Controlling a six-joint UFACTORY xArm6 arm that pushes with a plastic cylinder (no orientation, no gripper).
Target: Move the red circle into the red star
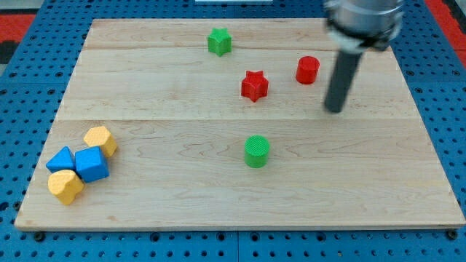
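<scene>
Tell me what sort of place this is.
Probably a robotics lab bench rather than a home: a pale wooden board lies on a blue perforated base, small coloured blocks such as the red star and red circle are scattered on it, and my tip stands right of both.

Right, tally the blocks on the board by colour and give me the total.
Red: 2, the red circle and the red star.
Green: 2, the green star and the green circle.
Blue: 2, the blue triangle and the blue cube.
Yellow: 2, the upper yellow block and the lower yellow block.
Total: 8 blocks.
</scene>
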